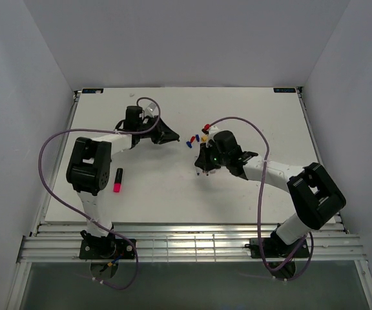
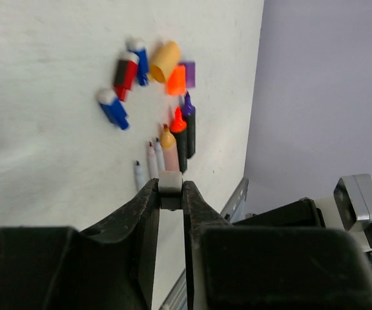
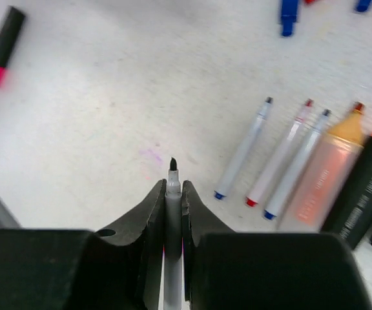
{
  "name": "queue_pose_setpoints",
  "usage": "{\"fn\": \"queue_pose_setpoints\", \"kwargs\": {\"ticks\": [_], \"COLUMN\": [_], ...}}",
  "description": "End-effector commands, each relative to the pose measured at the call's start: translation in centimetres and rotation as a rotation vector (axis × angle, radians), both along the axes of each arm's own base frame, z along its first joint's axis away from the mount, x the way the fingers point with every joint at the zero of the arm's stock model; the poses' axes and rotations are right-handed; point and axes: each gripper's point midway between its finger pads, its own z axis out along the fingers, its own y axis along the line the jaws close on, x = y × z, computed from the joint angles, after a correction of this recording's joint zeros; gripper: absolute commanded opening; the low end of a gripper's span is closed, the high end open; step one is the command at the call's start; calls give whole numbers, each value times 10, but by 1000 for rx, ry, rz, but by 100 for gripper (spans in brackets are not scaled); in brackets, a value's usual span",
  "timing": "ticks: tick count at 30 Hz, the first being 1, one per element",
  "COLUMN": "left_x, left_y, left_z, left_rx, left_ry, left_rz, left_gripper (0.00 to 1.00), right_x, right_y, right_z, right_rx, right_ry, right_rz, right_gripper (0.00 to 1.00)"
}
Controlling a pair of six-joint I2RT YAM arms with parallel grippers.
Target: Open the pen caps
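Above the table (image 1: 173, 187), left hand (image 2: 170, 188) pinches a stubby grey cap (image 2: 170, 181), right hand (image 3: 172, 194) an uncapped pen (image 3: 172, 175).

Seven uncapped markers (image 2: 181, 139) — six loose caps (image 2: 163, 61)

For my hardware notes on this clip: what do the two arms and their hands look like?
Both the left arm and right arm have white links joined by bulky black joint housings. A thin purple cable loops along each. The left hand and right hand each have two black tapering fingers. A small green light glows near the right wrist.
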Motion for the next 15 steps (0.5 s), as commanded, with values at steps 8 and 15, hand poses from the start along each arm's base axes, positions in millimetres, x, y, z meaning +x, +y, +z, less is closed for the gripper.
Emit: {"fn": "queue_pose_setpoints", "kwargs": {"ticks": [8, 15], "left_x": [37, 52], "left_y": [49, 48], "left_z": [-20, -40], "left_rx": [238, 280], "left_ry": [-31, 8], "left_rz": [135, 140], "left_gripper": [0, 4], "right_x": [18, 49], "right_y": [67, 71], "right_z": [19, -16], "right_rx": [120, -83], "right_ry": [25, -22], "right_rz": [109, -22], "right_gripper": [8, 8]}}
